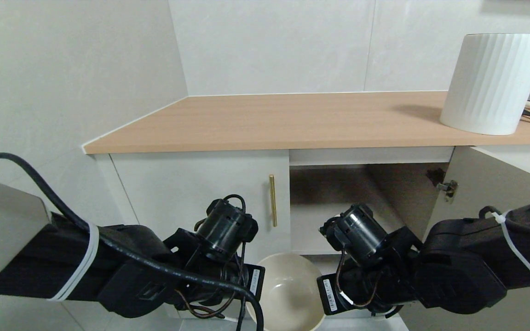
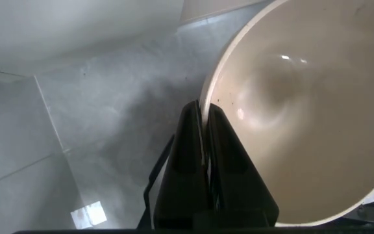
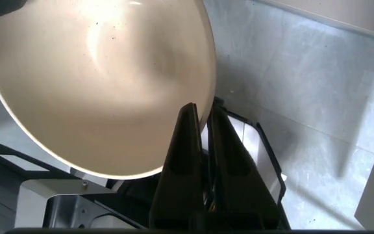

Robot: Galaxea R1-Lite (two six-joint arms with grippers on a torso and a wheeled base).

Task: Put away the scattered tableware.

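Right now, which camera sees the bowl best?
The right wrist view: the bowl shows most of its inside and rim, pinched by the right gripper. The left wrist view cuts part of it off. The head view has it low, farther away and partly cut off.

The bowl is cream, with a few tiny dark specks inside. The left hand and the right hand are both black. The counter is light brown with thin wood lines. The cupboard door is white, and its handle is gold. The tall pot is white with straight lines running up and down. The wall is pale grey-white. The floor is grey with cloudy patches.
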